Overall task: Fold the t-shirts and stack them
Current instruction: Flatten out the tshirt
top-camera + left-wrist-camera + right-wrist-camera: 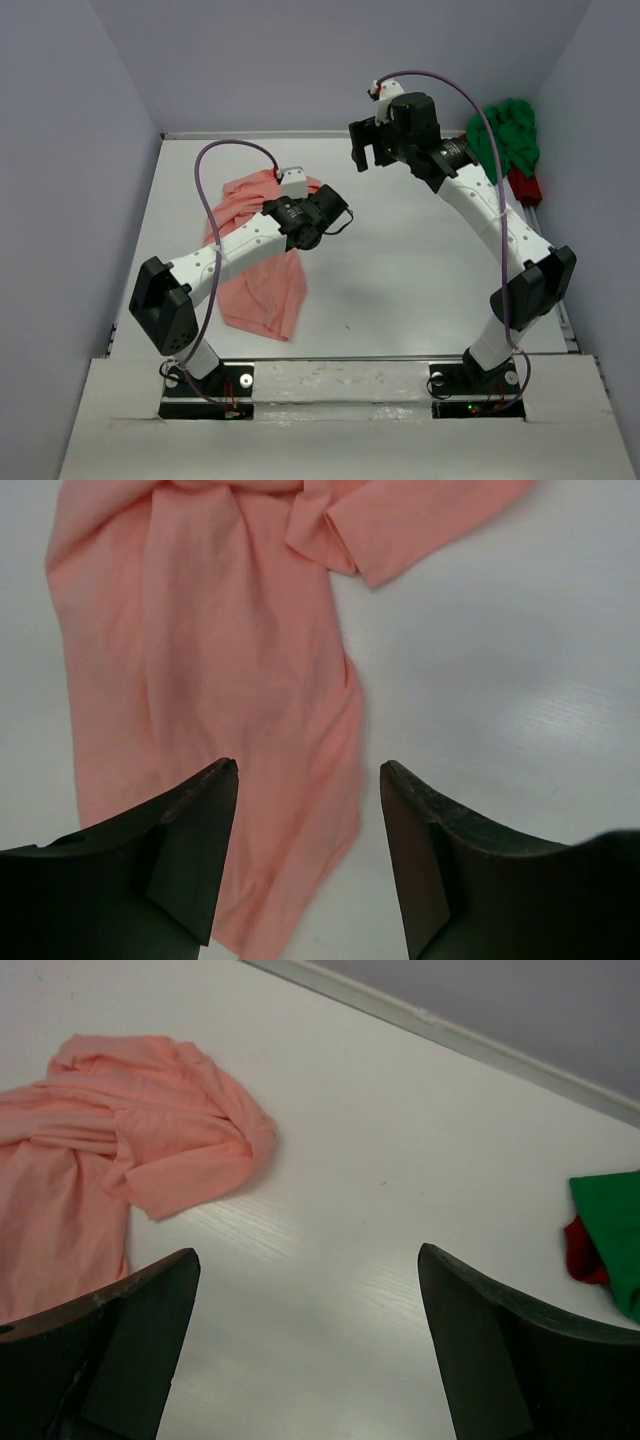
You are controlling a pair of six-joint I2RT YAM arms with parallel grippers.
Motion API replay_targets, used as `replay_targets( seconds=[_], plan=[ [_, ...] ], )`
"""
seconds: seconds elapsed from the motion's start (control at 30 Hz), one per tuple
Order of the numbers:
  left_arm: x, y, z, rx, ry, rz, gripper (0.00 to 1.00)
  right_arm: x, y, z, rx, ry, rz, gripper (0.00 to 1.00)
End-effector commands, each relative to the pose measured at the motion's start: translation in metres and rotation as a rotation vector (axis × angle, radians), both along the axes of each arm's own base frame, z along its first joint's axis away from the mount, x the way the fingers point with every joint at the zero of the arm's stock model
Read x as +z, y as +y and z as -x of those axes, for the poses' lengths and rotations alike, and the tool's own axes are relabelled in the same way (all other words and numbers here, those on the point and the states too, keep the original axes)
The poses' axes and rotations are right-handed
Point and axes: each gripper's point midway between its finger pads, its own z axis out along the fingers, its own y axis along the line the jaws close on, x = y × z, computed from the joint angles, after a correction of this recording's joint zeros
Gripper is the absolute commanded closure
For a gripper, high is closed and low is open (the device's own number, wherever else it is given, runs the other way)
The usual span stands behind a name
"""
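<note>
White table (400, 280); left claw (308, 770) poised over salmon t-shirt (200, 660).

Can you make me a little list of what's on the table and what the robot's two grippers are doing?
pink t-shirt: crumpled, unfolded, on the left of the table
green t-shirt: bunched up at the far right corner
red thing: next to the green t-shirt, too hidden to name
left gripper: open, over the pink t-shirt, holding nothing
right gripper: open, above bare table, holding nothing
</note>
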Motion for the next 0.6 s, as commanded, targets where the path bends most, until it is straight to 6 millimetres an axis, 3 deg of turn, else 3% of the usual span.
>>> replay_targets(
  seconds=[0.0, 0.07, 0.13, 0.33, 0.47, 0.53, 0.57],
  plan=[
    [-0.031, -0.002, 0.046, 0.085, 0.158, 0.136, 0.31, 0.061, -0.035, -0.006, -0.140, -0.117, -0.079, 0.04],
    [-0.038, -0.005, 0.063, 0.094, 0.185, 0.138, 0.31, 0.057, -0.043, -0.008, -0.164, -0.098, -0.091, 0.04],
    [-0.043, 0.001, 0.080, 0.142, 0.208, 0.130, 0.30, 0.054, -0.066, -0.014, -0.230, -0.089, -0.090, 0.04],
    [-0.052, -0.028, 0.141, 0.068, 0.305, 0.186, 0.27, 0.058, -0.130, -0.027, -0.414, -0.104, -0.027, 0.04],
    [-0.082, -0.021, 0.170, 0.108, 0.375, 0.153, 0.30, 0.071, -0.131, -0.019, -0.393, -0.120, -0.062, 0.03],
    [-0.097, -0.008, 0.177, 0.145, 0.390, 0.113, 0.30, 0.088, -0.124, -0.006, -0.354, -0.144, -0.124, 0.03],
    [-0.099, -0.005, 0.176, 0.164, 0.379, 0.111, 0.31, 0.086, -0.121, -0.001, -0.335, -0.137, -0.139, 0.03]
  ],
)
